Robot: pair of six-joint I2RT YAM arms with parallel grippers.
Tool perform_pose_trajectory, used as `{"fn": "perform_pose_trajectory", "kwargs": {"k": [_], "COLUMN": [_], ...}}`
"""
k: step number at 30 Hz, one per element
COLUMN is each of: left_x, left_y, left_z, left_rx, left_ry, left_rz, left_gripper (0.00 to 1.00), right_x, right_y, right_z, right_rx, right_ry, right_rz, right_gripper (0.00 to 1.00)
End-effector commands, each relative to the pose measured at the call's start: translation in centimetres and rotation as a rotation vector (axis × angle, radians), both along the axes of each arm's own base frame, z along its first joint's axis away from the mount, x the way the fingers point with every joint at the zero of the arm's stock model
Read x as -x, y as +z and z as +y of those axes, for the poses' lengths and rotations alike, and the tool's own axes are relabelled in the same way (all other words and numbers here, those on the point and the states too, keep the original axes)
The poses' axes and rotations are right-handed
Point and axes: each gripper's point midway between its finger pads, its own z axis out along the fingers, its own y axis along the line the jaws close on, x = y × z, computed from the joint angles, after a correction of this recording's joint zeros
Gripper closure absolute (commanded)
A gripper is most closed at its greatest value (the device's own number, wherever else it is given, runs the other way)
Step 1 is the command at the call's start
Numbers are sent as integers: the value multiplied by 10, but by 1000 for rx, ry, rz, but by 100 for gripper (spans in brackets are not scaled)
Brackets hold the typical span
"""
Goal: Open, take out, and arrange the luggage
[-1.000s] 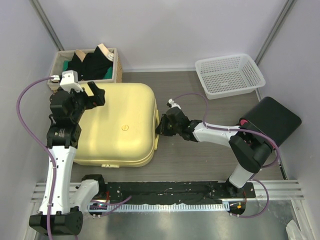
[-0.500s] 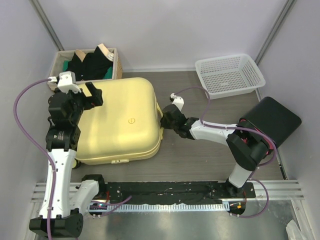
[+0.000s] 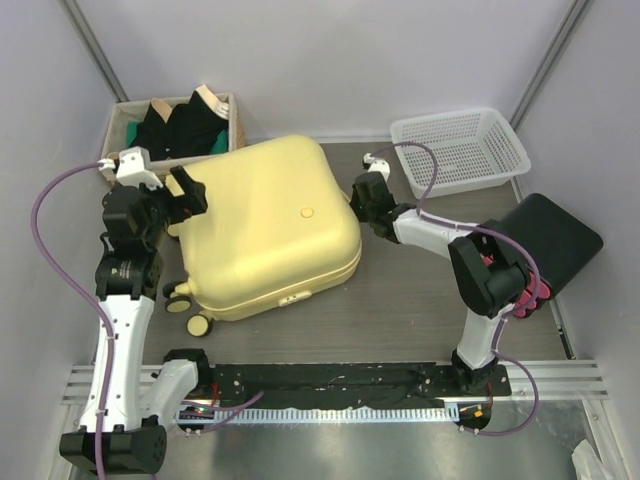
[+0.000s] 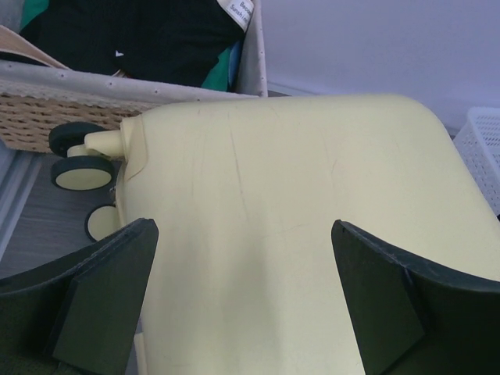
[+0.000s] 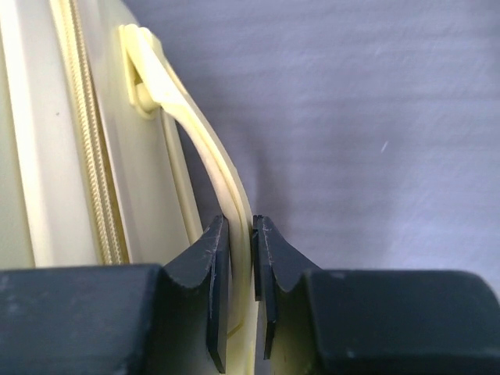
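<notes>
The luggage (image 3: 270, 225) lies on its big flat side on the table (image 3: 410, 300). It is a bit left of the middle and turned crooked. Its wheels (image 3: 198, 324) are on the left end, by your left arm. The wicker basket (image 3: 237, 130) sits behind its far left corner.

Your right pincer (image 3: 362, 198) is at the right side of the case. Its 2 fingers are pressed together on the thin handle (image 5: 205, 156), with the strap pinched between them. Your left pincer (image 3: 185, 195) hangs over the left edge of the case with its 2 fingers spread wide, holding nothing.

I think this case is hard and stiff, so it will not squash or fold. Its shell looks smooth, so fingers could slip on it. It is also much too wide to pinch across. It is the biggest thing here and may be heavy for 1 arm, so slide it and do not lift it. The handle is a good place to pull, but it looks bendy, so pull slowly. To open the case you will need the tab of the zipper (image 5: 86, 156). I cannot see that tab in any view, so look for it along the yellow zipper line.
</notes>
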Motion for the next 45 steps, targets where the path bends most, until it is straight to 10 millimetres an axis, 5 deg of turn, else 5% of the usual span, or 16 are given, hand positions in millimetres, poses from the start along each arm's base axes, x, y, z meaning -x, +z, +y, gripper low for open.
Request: {"fn": "perform_pose_trajectory", "kwargs": {"k": [1,3,7,8,11,16,19,20,28,30,34,40,45], "left_x": [2,2,3,4,8,19,26,28,52,58,66,78,82], "left_y": [-11,-29,-54,-63,-80,-94,-101,-105,-123,-124,-120,-125,-130], "left_z": [4,0,-16,-22,-27,-29,-30,-31,-42,-55,-90,-107,-128], "left_rx": [94,137,223,244,279,290,291,291,324,351,429,450,463], "left_ry": [50,42,-17,-43,-54,-50,-56,-60,-102,-175,-385,-488,-558], "left_rz": [11,46,95,117,157,188,206,215,264,261,237,257,284], "left_gripper": [0,0,0,0,0,0,0,1,0,0,0,0,0], "right_x": [-72,-79,-98,-96,-87,-51,-27,-15,55,75,107,140,156], "right_y": [47,46,85,89,120,167,163,176,149,150,110,74,54], "right_z": [-73,-79,-87,-89,-91,-101,-103,-100,-107,-96,-94,-105,-83], "right_rx": [72,81,38,44,59,37,0,-33,-95,-155,-180,-210,-341], "right_ry": [-173,-158,-118,-108,-78,-75,-73,-48,-16,61,91,18,60], "right_rz": [-135,-107,-169,-162,-195,-227,-199,-222,-127,-116,-1,107,190], "right_gripper": [99,99,87,65,26,16,16,16,16,16,16,17,24]}}
